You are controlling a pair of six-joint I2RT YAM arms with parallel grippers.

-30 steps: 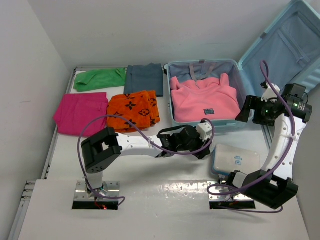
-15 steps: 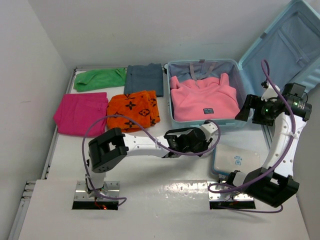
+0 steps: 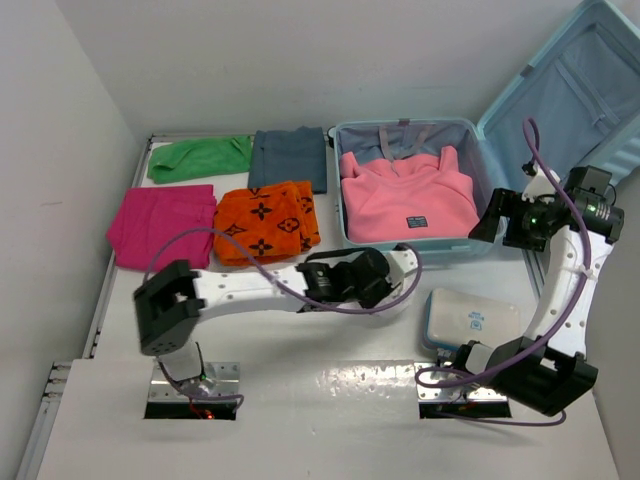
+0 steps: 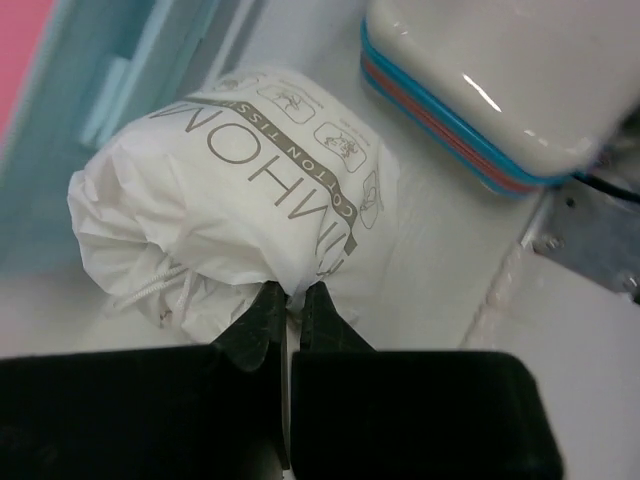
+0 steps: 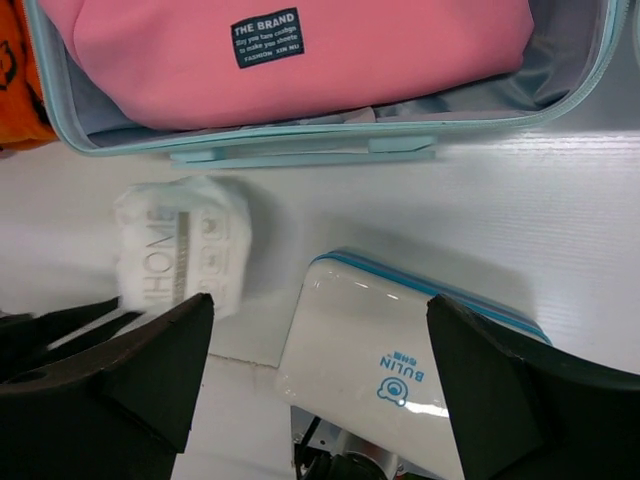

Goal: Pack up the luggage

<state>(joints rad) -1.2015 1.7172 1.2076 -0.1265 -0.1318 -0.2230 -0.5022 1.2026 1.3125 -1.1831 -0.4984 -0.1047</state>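
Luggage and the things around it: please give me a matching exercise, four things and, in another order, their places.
1. pink sweater
2. tissue pack
3. green cloth
4. white pouch

A. far left corner of the table
B. pinched by the left pincer
C. in the luggage
D. beside the right arm's base

Pairs: 1-C, 2-B, 3-A, 4-D
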